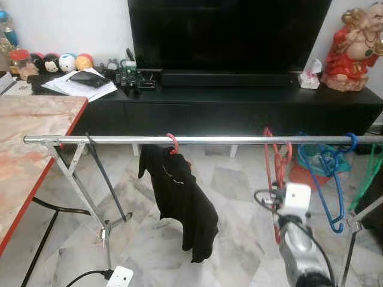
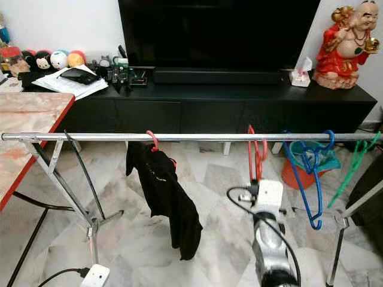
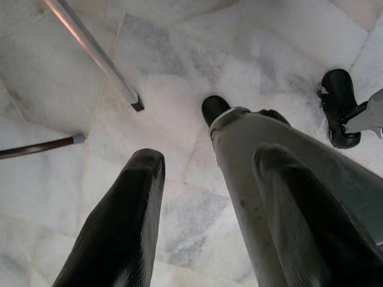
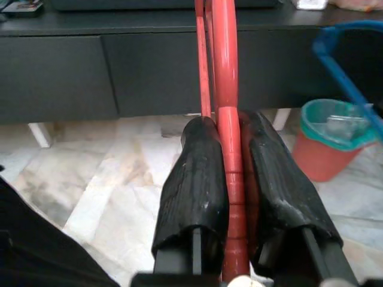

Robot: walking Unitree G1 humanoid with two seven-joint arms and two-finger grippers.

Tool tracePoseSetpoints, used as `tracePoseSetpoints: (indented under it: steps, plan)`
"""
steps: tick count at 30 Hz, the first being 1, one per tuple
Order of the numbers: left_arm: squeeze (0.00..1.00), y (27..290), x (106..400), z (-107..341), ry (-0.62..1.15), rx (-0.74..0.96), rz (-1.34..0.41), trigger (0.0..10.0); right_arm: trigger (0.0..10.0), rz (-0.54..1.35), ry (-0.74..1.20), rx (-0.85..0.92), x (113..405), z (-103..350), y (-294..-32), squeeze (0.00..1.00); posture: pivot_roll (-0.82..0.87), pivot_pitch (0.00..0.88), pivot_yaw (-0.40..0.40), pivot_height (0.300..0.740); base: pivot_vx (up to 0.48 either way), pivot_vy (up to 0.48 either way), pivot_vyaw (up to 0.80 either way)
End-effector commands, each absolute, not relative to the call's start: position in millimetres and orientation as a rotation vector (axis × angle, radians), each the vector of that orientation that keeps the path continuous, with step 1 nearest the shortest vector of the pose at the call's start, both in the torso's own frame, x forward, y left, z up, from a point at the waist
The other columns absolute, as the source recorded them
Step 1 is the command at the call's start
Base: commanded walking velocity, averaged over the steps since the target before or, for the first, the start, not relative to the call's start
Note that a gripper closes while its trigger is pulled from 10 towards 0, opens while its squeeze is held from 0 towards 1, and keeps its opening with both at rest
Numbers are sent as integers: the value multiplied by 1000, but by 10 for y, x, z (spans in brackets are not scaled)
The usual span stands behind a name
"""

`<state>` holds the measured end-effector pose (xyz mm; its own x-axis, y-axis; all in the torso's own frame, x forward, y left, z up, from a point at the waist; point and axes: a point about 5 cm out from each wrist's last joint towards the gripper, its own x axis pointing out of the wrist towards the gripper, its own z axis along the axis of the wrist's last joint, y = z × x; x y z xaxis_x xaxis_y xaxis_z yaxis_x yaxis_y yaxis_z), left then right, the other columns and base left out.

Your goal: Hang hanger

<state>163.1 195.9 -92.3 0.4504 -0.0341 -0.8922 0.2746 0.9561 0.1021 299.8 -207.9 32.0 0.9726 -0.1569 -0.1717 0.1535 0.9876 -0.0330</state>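
A red hanger (image 1: 276, 160) hangs with its hook at the silver rail (image 1: 119, 140) of a clothes rack, right of the middle. My right gripper (image 4: 229, 124) is shut on the hanger's lower part, and both black fingers (image 4: 194, 173) press the red bar. The right arm (image 1: 296, 239) reaches up from below the rail. A black garment (image 1: 182, 200) hangs further left on a pink hanger hook (image 1: 173, 142). My left gripper (image 3: 206, 156) hangs open and empty, pointing at the marble floor.
A blue hanger (image 1: 326, 173) and a green hanger (image 1: 368, 173) hang at the rail's right end. Behind it stand a black TV console (image 1: 239, 107), a red statue (image 1: 353, 51) and a red bucket (image 4: 335, 140). A marble table (image 1: 24, 149) is at left. The white top of my left gripper shows above the floor.
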Motion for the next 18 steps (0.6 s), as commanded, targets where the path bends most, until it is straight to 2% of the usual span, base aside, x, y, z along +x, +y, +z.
tracePoseSetpoints:
  steps: [1, 10, 18]
  plan:
    - [0, 1976, 1611, -929, 1099, 247, -192, 10000, 10000, -145, 186, -36, 3044, 350, -2089, 0, -123, 0, -27, 740, 0, 0, 0]
    - [0, 1979, 1606, -931, 1103, 244, -192, 10000, 10000, -96, 201, -38, 3185, 442, -2020, 0, -120, 0, -26, 740, 0, 0, 0]
    - [0, 1982, 1605, -931, 1106, 243, -195, 10000, 10000, -112, 304, -51, 3202, 378, -2050, 0, -118, 0, -23, 740, 0, 0, 0]
